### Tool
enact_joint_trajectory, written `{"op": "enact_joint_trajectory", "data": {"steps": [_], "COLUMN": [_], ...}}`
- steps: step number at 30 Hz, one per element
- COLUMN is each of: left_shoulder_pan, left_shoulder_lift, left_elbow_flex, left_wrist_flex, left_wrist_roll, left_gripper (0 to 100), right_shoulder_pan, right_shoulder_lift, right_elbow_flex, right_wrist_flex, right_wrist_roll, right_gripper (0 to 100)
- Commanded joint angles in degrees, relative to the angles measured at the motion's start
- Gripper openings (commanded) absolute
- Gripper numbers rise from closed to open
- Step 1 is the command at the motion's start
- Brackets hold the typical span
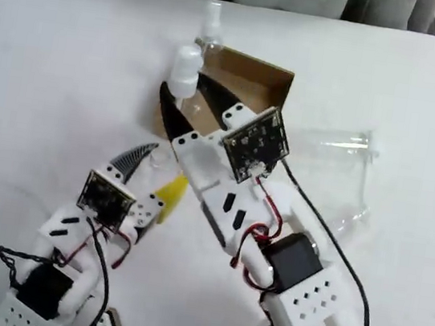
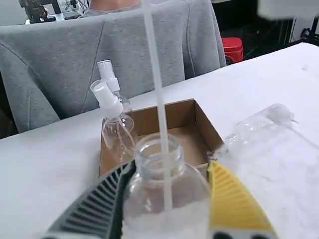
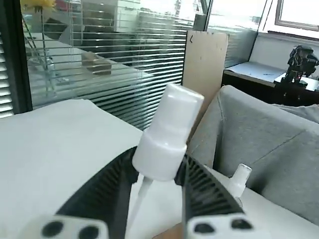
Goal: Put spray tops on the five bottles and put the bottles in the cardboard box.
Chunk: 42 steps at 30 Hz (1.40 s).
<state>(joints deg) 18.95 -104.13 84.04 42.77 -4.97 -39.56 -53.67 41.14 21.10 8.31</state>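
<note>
My left gripper (image 1: 155, 174) is shut on an open clear bottle (image 2: 159, 172), with the grey finger (image 2: 94, 209) on one side and the yellow finger (image 2: 234, 199) on the other. My right gripper (image 1: 185, 94) is shut on a white spray top (image 1: 186, 68) held high over the box's near left side. The spray top (image 3: 167, 132) sits between black fingers (image 3: 204, 191). Its thin tube (image 2: 157, 94) hangs down into the held bottle's neck. The cardboard box (image 1: 274, 78) lies open beyond the bottle. Two capped bottles (image 2: 113, 122) stand at its far left corner.
A clear plastic container (image 1: 334, 171) lies on its side to the right of the box, also seen in the left wrist view as the clear container (image 2: 259, 124). One capped bottle (image 1: 212, 28) stands past the box's far edge. White table surrounds everything.
</note>
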Motion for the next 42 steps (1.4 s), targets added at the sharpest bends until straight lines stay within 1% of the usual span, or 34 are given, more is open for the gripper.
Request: {"op": "enact_joint_trajectory", "data": {"steps": [1, 7, 15, 17, 21, 23, 27, 32, 34, 37, 42], "left_shoulder_pan": [0.0, 0.0, 0.0, 0.0, 0.0, 0.0, 0.0, 0.0, 0.0, 0.0, 0.0], "left_shoulder_lift": [-0.7, -0.7, -0.7, -0.7, -0.7, -0.7, -0.7, -0.7, -0.7, -0.7, -0.7], "left_elbow_flex": [-0.5, -0.5, -0.4, -0.4, -0.3, 0.4, 0.7, 0.7, 0.7, 0.7, 0.7], "left_wrist_flex": [-1.8, -1.8, -1.8, -1.8, -1.8, -2.2, -2.2, -2.2, -2.2, -2.2, -2.2], "left_wrist_roll": [-0.7, -0.6, -0.8, -0.8, -0.8, -0.8, -0.8, -0.8, -0.7, -0.6, -0.5], "left_gripper": [2, 2, 2, 2, 2, 2, 2, 2, 2, 2, 2], "right_shoulder_pan": [-1.3, -5.5, -5.2, -5.5, -5.5, -5.5, -5.5, -5.5, -5.5, -5.5, -5.6], "right_shoulder_lift": [-1.7, -6.5, -7.5, -7.5, -8.7, -10.5, -15.3, -18.4, -17.9, -15.8, -11.8], "right_elbow_flex": [0.3, 5.9, 10.9, 10.6, 10.5, 10.5, 10.0, 4.0, 2.8, 2.9, 2.5], "right_wrist_flex": [0.1, 0.5, 0.9, 2.9, 5.5, 6.7, 9.0, 18.3, 21.2, 21.6, 19.8], "right_wrist_roll": [0.4, 0.4, 0.4, 0.4, 0.4, 0.4, 0.4, 0.3, -2.5, -4.8, -5.2], "right_gripper": [1.6, 1.7, 2.3, 6.0, 16.6, 18.5, 18.0, 18.3, 18.3, 18.3, 18.3]}}
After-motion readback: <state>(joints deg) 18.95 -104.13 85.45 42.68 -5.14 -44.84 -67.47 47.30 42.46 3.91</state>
